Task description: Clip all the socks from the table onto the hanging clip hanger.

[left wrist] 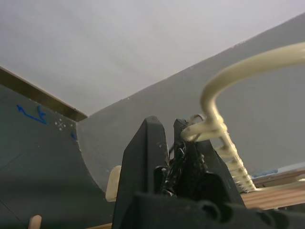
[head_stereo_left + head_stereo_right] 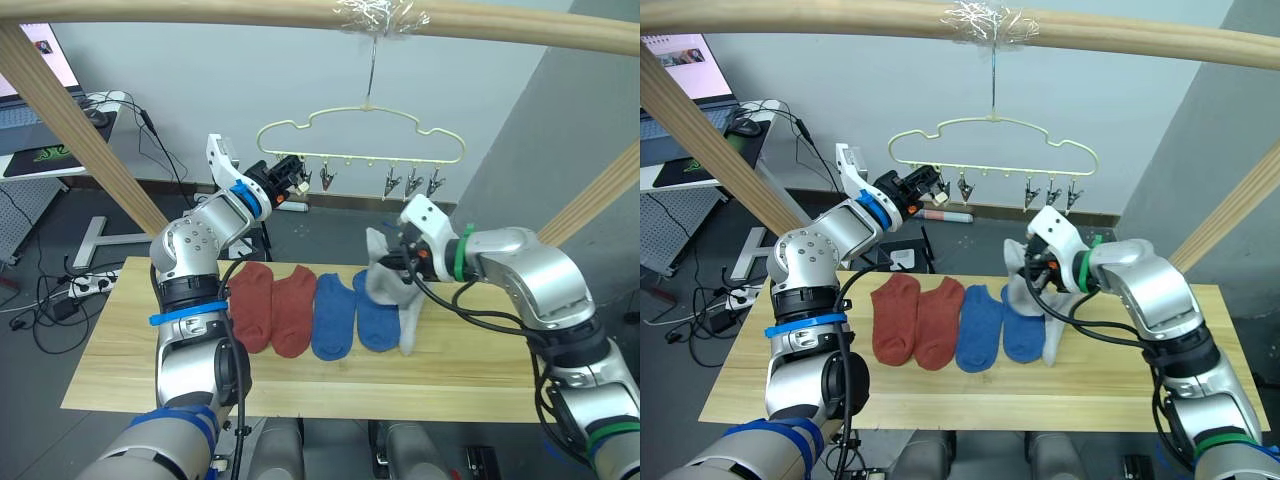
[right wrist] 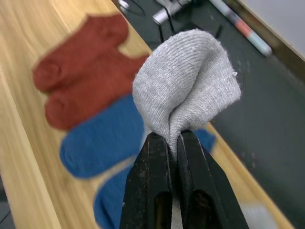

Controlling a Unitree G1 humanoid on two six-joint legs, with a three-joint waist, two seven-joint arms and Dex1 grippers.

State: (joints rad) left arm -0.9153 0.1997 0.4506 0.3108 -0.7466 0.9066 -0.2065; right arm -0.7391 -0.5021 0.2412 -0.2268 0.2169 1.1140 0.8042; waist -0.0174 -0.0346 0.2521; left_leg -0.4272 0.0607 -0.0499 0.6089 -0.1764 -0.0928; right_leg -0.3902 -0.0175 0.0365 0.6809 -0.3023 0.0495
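1. grey knit is being pinched between the closed fingers of the right gripper [image 3: 172,143]: a light grey sock [image 3: 188,83] is being held bunched up above the table [image 2: 120,365], near its far edge, and the part of it below the fingertips is hidden by the fingers in the right wrist view.
2. a second grey sock [image 2: 410,322] is lying on the table just right of the blue pair, partly covered by the lifted one and the right arm, so its full outline cannot be made out.
3. two rust-red socks [image 2: 272,305] and two blue socks [image 2: 352,315] are lying side by side in a row on the pale wood, the red pair to the left.
4. the clip hanger [image 2: 360,135] is hanging by its hook from a wooden pole [image 2: 300,14] overhead; four clips [image 2: 410,182] are dangling free.
5. the left gripper [image 2: 290,180] is being held up at the hanger's left end, closed on the clip hanger; the clip there is hidden between the fingers [image 1: 147,157].
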